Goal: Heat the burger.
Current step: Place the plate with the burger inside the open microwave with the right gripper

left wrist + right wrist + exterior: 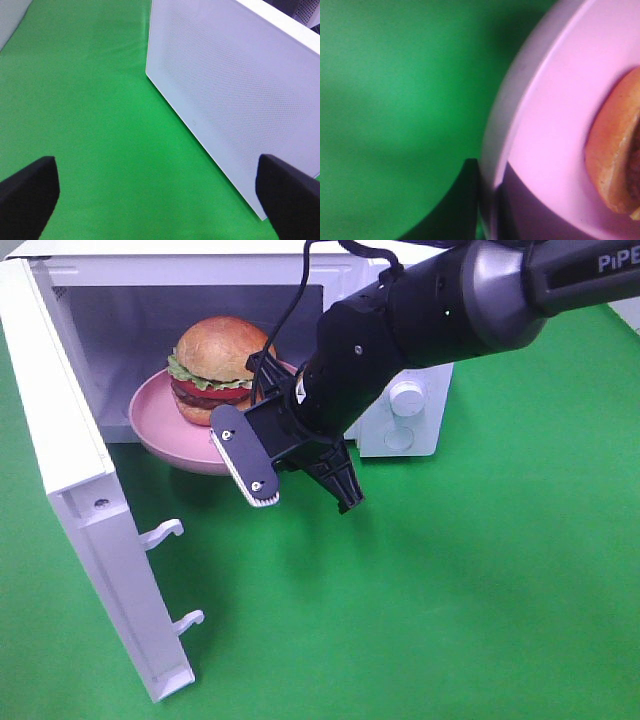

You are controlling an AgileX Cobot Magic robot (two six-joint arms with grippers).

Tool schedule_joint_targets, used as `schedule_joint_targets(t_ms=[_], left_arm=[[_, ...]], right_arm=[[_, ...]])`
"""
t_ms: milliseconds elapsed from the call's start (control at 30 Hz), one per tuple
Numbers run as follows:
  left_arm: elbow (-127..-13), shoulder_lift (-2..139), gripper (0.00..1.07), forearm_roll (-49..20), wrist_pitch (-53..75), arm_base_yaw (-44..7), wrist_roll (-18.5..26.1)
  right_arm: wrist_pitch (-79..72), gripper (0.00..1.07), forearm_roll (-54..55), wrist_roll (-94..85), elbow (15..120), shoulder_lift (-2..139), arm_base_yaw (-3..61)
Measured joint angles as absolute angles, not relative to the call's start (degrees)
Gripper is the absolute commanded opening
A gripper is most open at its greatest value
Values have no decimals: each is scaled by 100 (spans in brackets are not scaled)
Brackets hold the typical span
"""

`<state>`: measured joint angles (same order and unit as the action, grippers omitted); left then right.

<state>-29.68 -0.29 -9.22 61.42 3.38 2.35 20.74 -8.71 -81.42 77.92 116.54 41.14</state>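
The burger (215, 365) sits on a round pink plate (155, 425) in the mouth of the open white microwave (60, 280), with the plate's front edge sticking out over the green cloth. My right gripper (305, 502) is tilted down and closed on the plate's right rim. Its white-padded finger (245, 455) is next to the rim. The right wrist view shows the plate (555, 125), the bun edge (615, 160) and a dark finger (465, 200) on each side of the rim. My left gripper (160, 210) is open and empty above the cloth.
The microwave door (90, 510) swings out to the left front, with two white latch hooks (165, 533). The knob panel (405, 400) is right of the cavity. A white perforated panel (230, 100) fills the upper right of the left wrist view. Green cloth (480, 580) covers the table.
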Motion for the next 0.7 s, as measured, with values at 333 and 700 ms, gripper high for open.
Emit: schedule_joint_targets(t_ms=[333, 700], left_arm=[[-2968, -29, 100, -922, 6142, 338, 235], [-2968, -29, 100, -922, 6142, 338, 235]], right_arm=[[2343, 0, -1043, -7786, 8463, 12072, 4114], [2659, 0, -1123, -7500, 9202, 12473, 4114]])
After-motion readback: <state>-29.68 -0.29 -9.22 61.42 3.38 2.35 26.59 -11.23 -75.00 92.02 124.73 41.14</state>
